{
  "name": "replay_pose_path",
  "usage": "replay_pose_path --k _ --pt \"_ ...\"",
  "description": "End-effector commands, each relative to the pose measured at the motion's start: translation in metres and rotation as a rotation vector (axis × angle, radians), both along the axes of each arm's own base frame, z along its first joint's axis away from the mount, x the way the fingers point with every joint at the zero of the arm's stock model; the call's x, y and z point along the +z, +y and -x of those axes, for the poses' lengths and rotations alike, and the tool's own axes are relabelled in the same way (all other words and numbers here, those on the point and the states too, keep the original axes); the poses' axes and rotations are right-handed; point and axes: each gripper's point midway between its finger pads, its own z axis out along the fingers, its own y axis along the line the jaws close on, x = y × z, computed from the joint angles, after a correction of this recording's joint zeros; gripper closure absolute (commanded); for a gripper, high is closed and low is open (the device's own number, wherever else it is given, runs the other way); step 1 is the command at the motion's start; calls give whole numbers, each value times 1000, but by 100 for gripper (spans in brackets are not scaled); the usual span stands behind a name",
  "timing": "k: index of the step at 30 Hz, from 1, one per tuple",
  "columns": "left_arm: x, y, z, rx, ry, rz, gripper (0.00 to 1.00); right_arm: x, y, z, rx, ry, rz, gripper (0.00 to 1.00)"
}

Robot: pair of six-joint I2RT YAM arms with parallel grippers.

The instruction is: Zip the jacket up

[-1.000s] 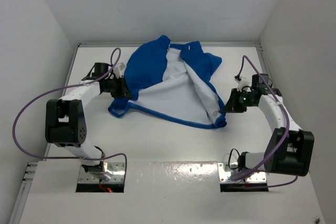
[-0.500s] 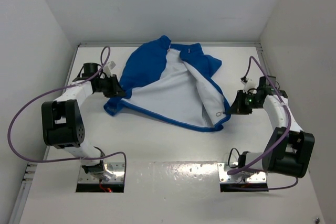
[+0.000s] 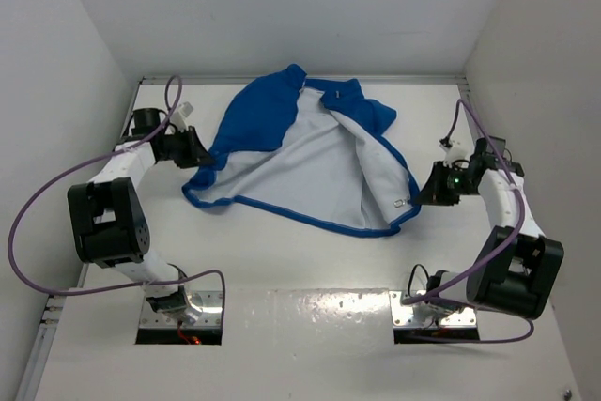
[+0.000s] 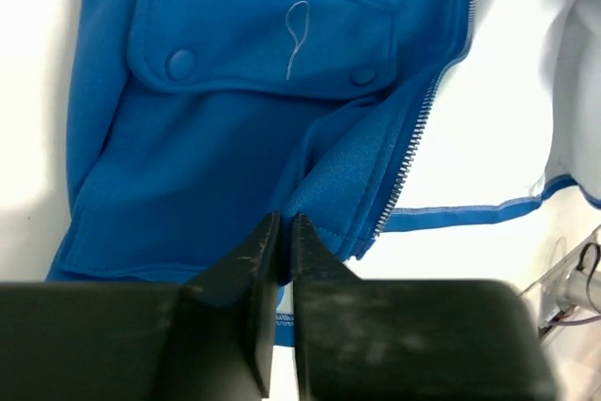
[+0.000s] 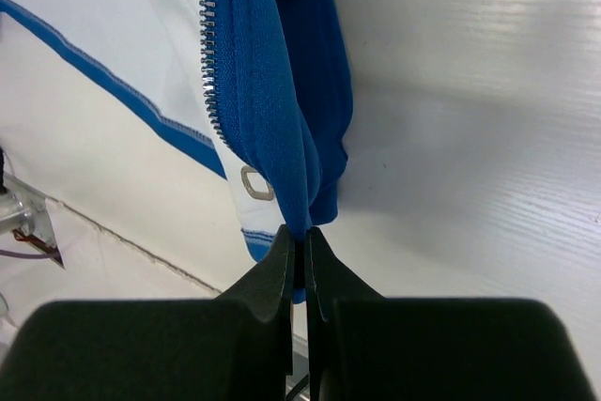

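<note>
The left jaws are clamped on the blue hem of the jacket [image 4: 235, 138]. The right jaws are clamped on its opposite front edge, beside the zipper teeth [image 5: 212, 91]. Both arms have pulled outward, spreading the jacket wider and flatter on the table [image 3: 282, 269], white lining up. It is not yet zipped, and its front edges lie well apart.

The top camera hangs high behind my bases, looking down and forward over the whole table [image 3: 282, 260], far enough to hold both arms. Each wrist camera looks out from just behind its own jaws: the left past my left gripper [image 4: 284, 224], the right past my right gripper [image 5: 300, 237], both very close to the jacket [image 4: 235, 91]. All three share the jacket; the wrist views overlap on the white lining between the grippers.
</note>
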Motion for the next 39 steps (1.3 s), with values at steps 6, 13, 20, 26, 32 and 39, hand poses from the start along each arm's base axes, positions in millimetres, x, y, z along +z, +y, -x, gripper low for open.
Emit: replay_pose_path --k 6,13,20,26,32,39 --pt "39 -57 -1 -122 -130 -43 100 27 26 -27 55 -110 -52 100" --pt "50 -112 8 -54 -235 -137 100 30 113 -29 211 -152 -172 100" --pt "-18 -140 60 -199 -69 -358 100 29 138 -28 276 -141 -179 100" --pt "-52 -147 89 -337 -14 -519 100 30 126 -28 266 -142 -162 100" --pt "-36 -123 74 -197 -132 -853 100 29 120 -24 254 -143 -151 100" --pt "7 -67 54 32 -277 -1158 100 27 117 -20 251 -142 -145 100"
